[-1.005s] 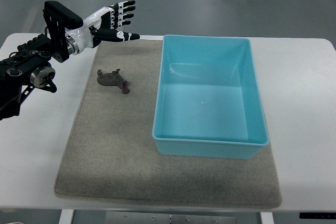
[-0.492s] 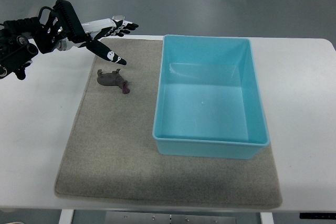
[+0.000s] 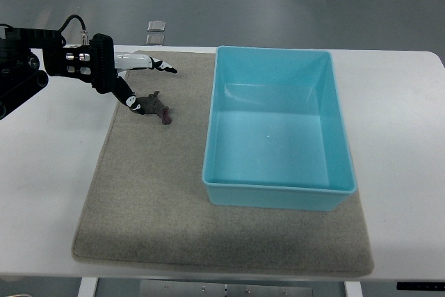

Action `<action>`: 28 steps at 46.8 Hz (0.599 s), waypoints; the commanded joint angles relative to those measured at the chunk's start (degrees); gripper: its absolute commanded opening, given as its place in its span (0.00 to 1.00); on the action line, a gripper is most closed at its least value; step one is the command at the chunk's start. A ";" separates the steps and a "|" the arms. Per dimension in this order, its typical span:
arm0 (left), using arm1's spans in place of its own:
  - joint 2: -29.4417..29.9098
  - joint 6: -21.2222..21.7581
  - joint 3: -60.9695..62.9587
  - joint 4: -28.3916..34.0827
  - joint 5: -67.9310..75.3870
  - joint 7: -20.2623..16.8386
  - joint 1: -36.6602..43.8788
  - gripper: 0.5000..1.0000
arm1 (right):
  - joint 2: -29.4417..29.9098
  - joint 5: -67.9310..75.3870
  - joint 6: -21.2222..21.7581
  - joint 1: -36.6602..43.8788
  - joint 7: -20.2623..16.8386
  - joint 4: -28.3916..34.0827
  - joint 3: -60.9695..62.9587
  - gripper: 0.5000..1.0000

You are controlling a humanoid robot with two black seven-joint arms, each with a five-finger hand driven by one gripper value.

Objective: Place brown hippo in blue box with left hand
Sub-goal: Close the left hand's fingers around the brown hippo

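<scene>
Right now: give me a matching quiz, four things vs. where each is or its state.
Things:
1. hippo
2. box
3. left hand
4. mat

Place or state:
A. empty, on the mat's right part
B. spread under both hippo and box
C. lying on the mat, left of the box
D. fingers spread, thumb down at the hippo

Pairs: 1-C, 2-A, 3-D, 4-B

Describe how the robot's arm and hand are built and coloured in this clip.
Only the left arm shows: black, blocky segments with a thin black cable looping over the top and small silver fittings near the wrist. The left hand has a black wrist block, a white back and slim fingers banded in white and black with dark tips.
</scene>
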 commanded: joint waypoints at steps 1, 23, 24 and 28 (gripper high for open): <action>0.00 0.53 0.05 -1.01 2.07 -0.10 0.02 0.99 | 0.00 0.00 0.00 0.00 0.00 0.00 0.00 0.87; -0.36 0.88 0.14 -2.33 8.40 -0.19 0.20 0.98 | 0.00 0.00 0.00 0.00 0.00 0.00 0.00 0.87; -0.36 0.88 0.14 -2.33 8.32 -0.19 0.20 0.98 | 0.00 0.00 0.00 0.00 0.00 0.00 0.00 0.87; -0.27 0.88 0.14 -2.24 8.31 -0.19 0.37 0.96 | 0.00 0.00 0.00 0.00 0.00 0.00 0.00 0.87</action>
